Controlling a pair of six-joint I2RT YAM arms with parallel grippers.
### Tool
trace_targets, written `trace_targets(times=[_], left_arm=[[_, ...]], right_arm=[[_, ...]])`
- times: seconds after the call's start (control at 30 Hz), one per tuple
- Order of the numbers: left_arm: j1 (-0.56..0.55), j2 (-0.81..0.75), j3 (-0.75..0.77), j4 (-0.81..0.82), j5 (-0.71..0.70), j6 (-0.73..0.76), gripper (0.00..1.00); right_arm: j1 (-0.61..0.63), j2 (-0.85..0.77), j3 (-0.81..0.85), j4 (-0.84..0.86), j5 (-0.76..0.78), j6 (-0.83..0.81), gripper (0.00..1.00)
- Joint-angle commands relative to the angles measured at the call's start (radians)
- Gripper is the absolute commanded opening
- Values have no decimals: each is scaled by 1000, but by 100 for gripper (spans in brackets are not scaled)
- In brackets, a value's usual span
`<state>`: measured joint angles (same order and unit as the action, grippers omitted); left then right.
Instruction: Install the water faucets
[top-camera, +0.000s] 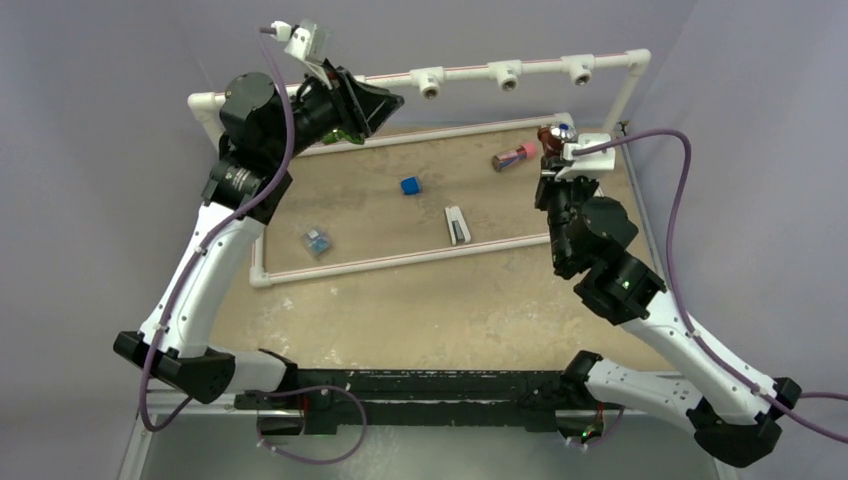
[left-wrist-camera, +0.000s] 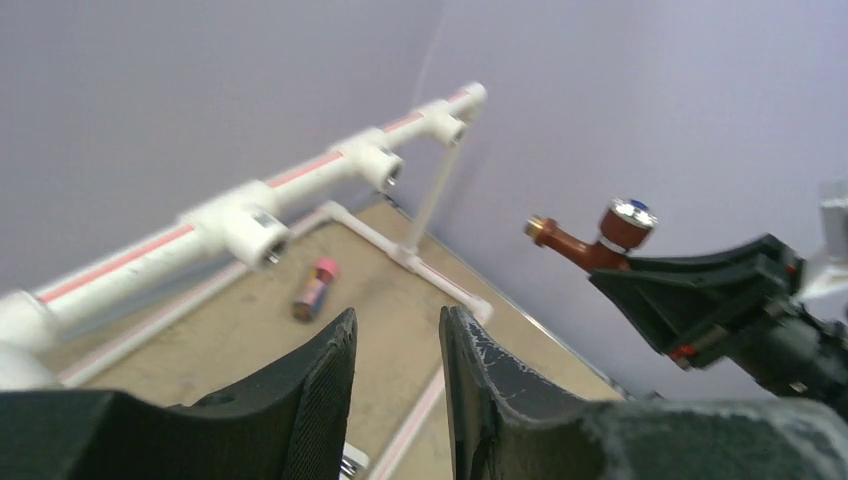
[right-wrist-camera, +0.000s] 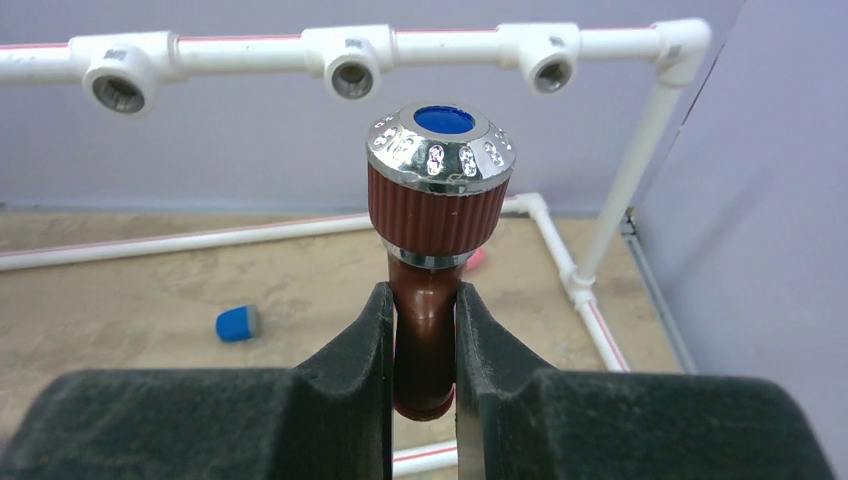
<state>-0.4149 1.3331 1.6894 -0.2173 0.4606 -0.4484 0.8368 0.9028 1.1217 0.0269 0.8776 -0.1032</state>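
- The right fingers (right-wrist-camera: 365, 350) are clamped on the curved stem of the reddish-brown faucet (right-wrist-camera: 435, 200), an elbow-shaped plastic tap with a chrome-rimmed, blue-capped knob. The knob stands above the fingertips, clear of the sandy desk (top-camera: 400, 300) and short of the white plastic pipe frame (right-wrist-camera: 250, 48) beyond them.
- The grip is on a smooth, rounded stem only, so I judge the tap could swivel or slide between the fingers once its end presses into a socket.
- If the brass threaded end (left-wrist-camera: 537, 227) meets one of the three T-fitting sockets (right-wrist-camera: 351, 78) off-axis, it may cross-thread, jam or skate off the rim.
- The frame looks light. A push might shove it away from the fingers instead of seating the thread.
- The left fingers (left-wrist-camera: 320, 390) stand apart with nothing between them, near the frame's top rail, and the held tap is off to their right. The two arms could knock together if both close on one fitting.
- From the right wrist, the threaded end is hidden behind the knob, so its alignment cannot be judged there. The left wrist view shows it, but blurred.
- The stem's lower tip is buried between the right fingers.
- From overhead, the left fingers are seen as a dark wedge near the top rail.
- A bluish-grey piece (top-camera: 317, 241) and a white-and-dark piece (top-camera: 457, 224) on the desk are too small to identify.
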Motion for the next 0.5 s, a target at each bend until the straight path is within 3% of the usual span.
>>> trace_targets(times=[0.0,0.3,0.47], left_arm=[[1,64,93,38,-212,134,30],[14,314,339,73,-393,232,1],[16,449,418,143,-453,271,0]], right_arm=[[-54,14,12,145,-93,-110,0],[-196,-3,-51,242,-218,-228,0],[-317,-31,-113,291,-351,-253,0]])
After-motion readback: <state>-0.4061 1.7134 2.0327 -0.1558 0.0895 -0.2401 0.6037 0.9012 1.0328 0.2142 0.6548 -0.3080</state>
